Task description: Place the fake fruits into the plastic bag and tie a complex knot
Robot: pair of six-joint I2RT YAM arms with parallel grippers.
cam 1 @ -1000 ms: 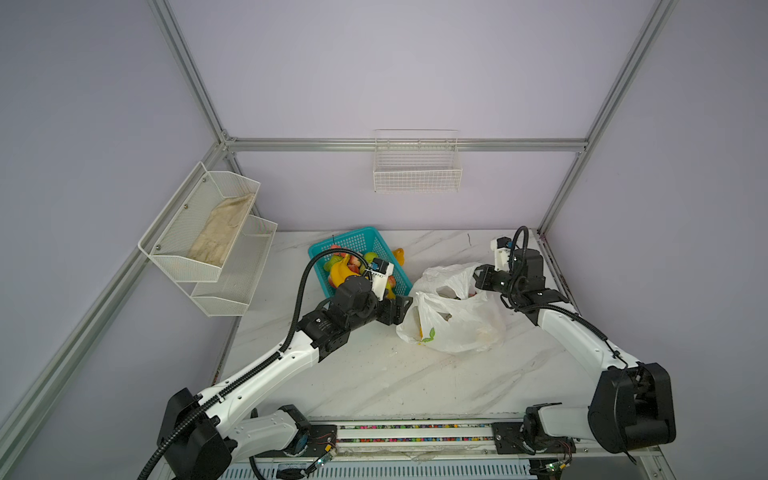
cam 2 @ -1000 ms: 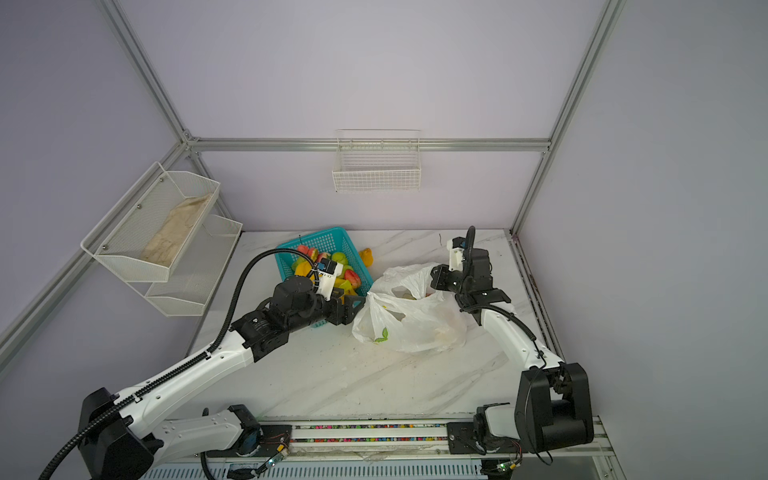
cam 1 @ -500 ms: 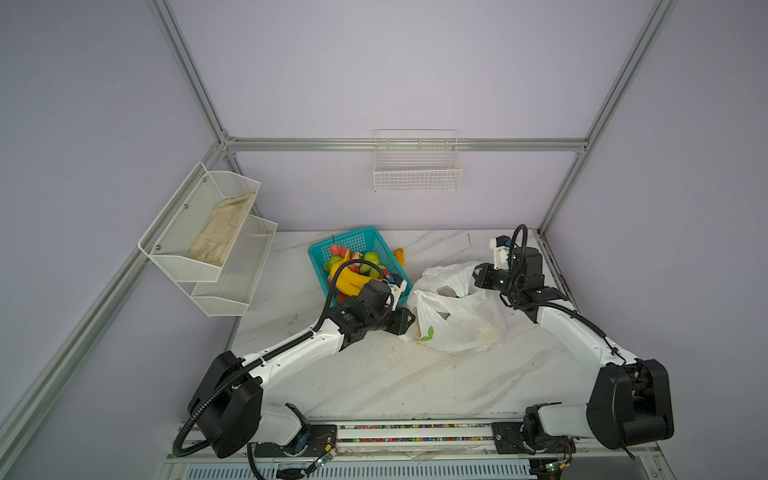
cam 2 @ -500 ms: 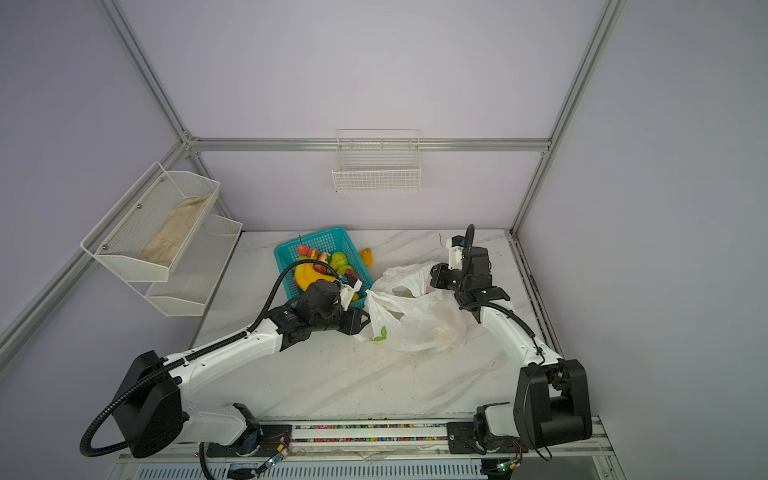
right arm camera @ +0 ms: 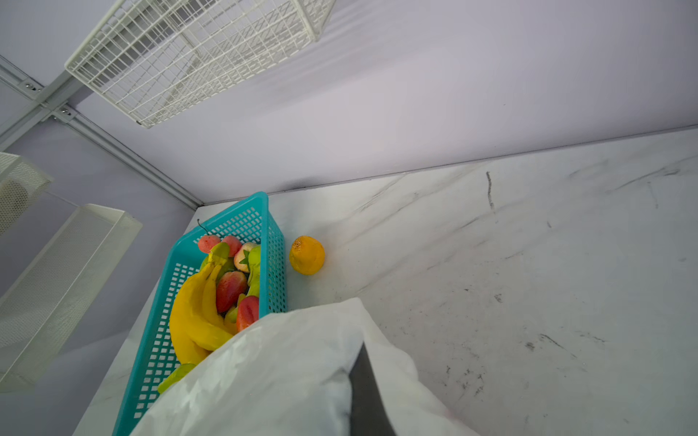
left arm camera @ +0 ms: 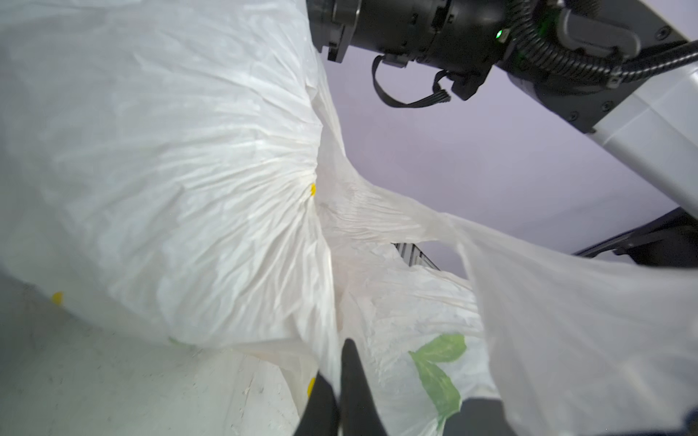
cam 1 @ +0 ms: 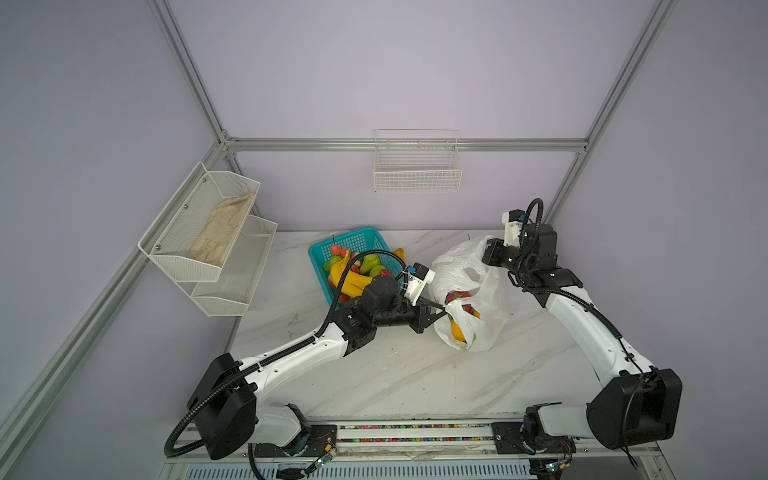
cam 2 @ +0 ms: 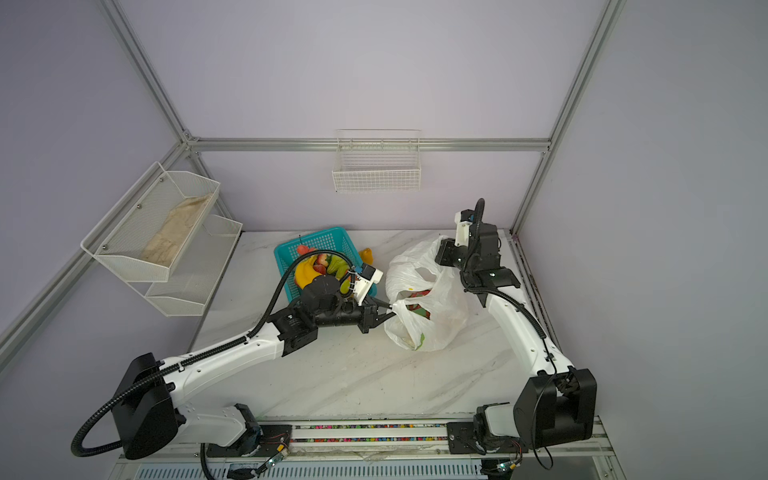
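1. Your marble table takes up the floor of both top views. Each wrist view only catches a patch of it.
2. The plastic bag sits right of the table's middle, just beside the basket, with its mouth stretched between your two grippers. You only see it whole in the top views. The left wrist view is basically wall-to-wall crinkly film plus a green leaf print.
3. The teal basket is near the back wall, left of the bag. The right wrist view looks into it at a slant.
4. Your left gripper has its jaws together, pinching the bag's near rim. In the left wrist view the fingers are pressed tight with film between them.
5. Your right gripper is clamped on the bag's far top corner and holds it up. Its wrist view shows just one dark finger against white plastic.
6. Fake fruits: a few red and yellow ones lie inside the bag, seen through the mouth in the top views only. The bananas and the others are in the basket.
7. One orange lies on the table just outside the basket's wall, clearest from the right wrist.
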